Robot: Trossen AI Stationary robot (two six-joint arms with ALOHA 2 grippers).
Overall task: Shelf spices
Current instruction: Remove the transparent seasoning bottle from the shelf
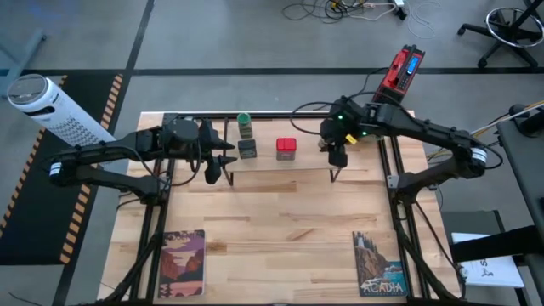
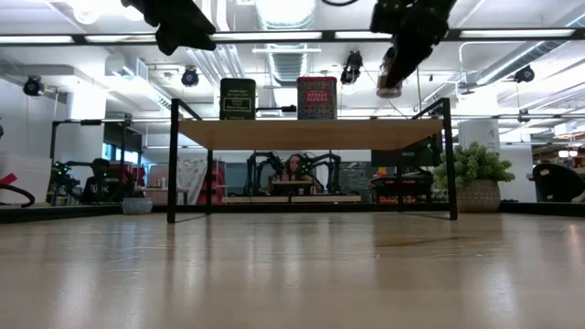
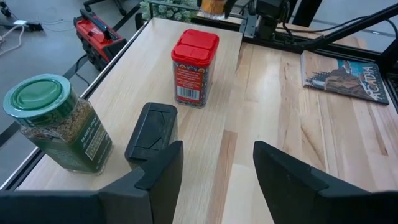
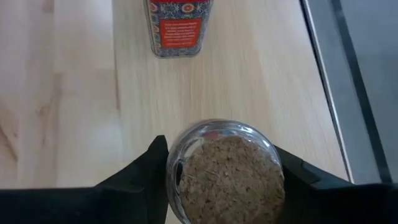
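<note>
The shelf (image 2: 311, 133) stands at the table's far middle. On its wooden board stand a green-capped bottle (image 3: 56, 124), a dark grey square jar (image 3: 152, 127) and a red square tin (image 3: 194, 65), each on its base. My right gripper (image 1: 337, 155) hangs above the board's right end, shut on a tiny round jar (image 4: 224, 171) of brown flakes. My left gripper (image 3: 217, 162) hovers open above the board's left end, just beside the dark jar and touching nothing. My right gripper pinches the tiny jar's round glass wall (image 4: 177, 168) between its two fingers, one on each side. The fingers slant down from above. The jar (image 2: 388, 84) hangs below them, lifted clear of the board, its clear glass end facing up toward the wrist.
Two picture books lie at the table's near corners (image 1: 183, 263) (image 1: 380, 265). A red device (image 1: 401, 68) sits beyond the far right corner, and a white perforated cylinder (image 1: 47, 106) lies off the table's left. Bare board shows to the right of the red tin (image 1: 286, 149).
</note>
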